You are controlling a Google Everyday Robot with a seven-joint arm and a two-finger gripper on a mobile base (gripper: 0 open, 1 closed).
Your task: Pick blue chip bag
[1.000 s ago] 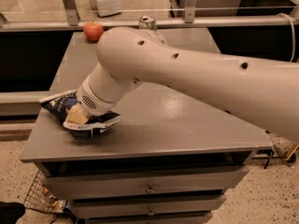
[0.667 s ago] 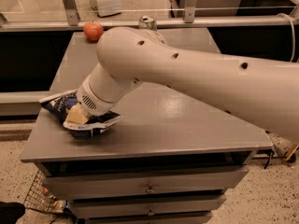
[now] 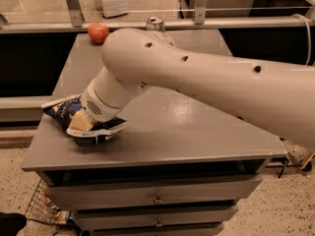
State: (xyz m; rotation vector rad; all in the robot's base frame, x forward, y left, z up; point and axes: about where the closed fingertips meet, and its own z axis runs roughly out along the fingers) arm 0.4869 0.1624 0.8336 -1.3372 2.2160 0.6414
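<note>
The blue chip bag (image 3: pixel 60 110), dark navy foil with white sealed edges, lies crumpled near the front left corner of the grey cabinet top (image 3: pixel 197 132). My gripper (image 3: pixel 82 123) is down on the bag's middle, at the end of the thick white arm (image 3: pixel 206 77) that reaches in from the right. The wrist hides much of the bag. The bag rests on the surface.
A red apple (image 3: pixel 98 32) and a metal can (image 3: pixel 155 23) stand at the back edge of the cabinet top. Drawers (image 3: pixel 157 198) are below the front edge. A wire basket (image 3: pixel 42 210) sits on the floor at the lower left. A metal rail (image 3: pixel 147 23) runs behind.
</note>
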